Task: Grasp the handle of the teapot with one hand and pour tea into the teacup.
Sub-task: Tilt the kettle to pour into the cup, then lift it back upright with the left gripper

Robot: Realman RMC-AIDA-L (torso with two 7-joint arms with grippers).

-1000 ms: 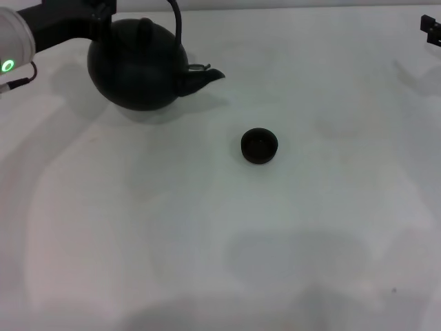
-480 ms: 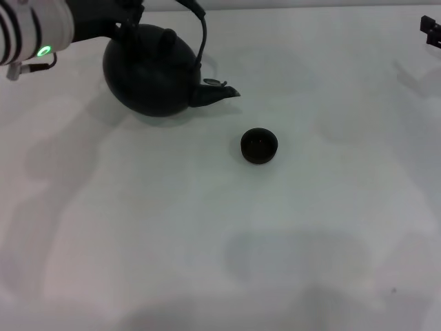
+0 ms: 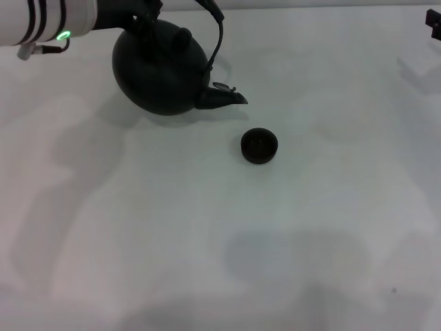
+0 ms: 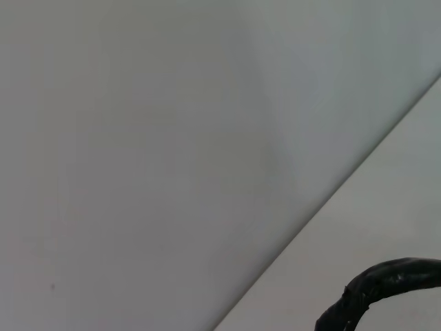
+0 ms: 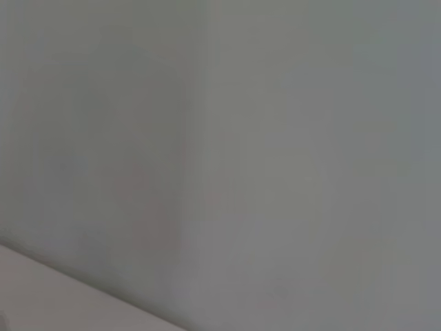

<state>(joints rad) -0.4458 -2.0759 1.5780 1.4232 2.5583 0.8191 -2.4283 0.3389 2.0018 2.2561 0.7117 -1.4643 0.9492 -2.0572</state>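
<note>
The matte-black teapot [image 3: 162, 72] hangs tilted at the back left in the head view, its spout [image 3: 224, 98] pointing right and slightly down toward the teacup. Its arched dark handle [image 3: 219, 34] rises to the top edge of the view. My left gripper [image 3: 141, 10] is at the top edge, shut on the handle, with most of it cut off. A bit of the wrapped handle also shows in the left wrist view [image 4: 386, 286]. The small dark teacup [image 3: 259, 145] stands upright on the white table [image 3: 207, 241], just right of and nearer than the spout tip. My right gripper [image 3: 435, 24] is parked at the far right edge.
The white table surface spreads around the cup. The teapot casts a shadow on it to the left. The right wrist view shows only a plain pale surface.
My left arm has carried the teapot to the right, toward the teacup, and the spout has dipped a little. The teacup has not moved and the right arm has shifted only slightly.
</note>
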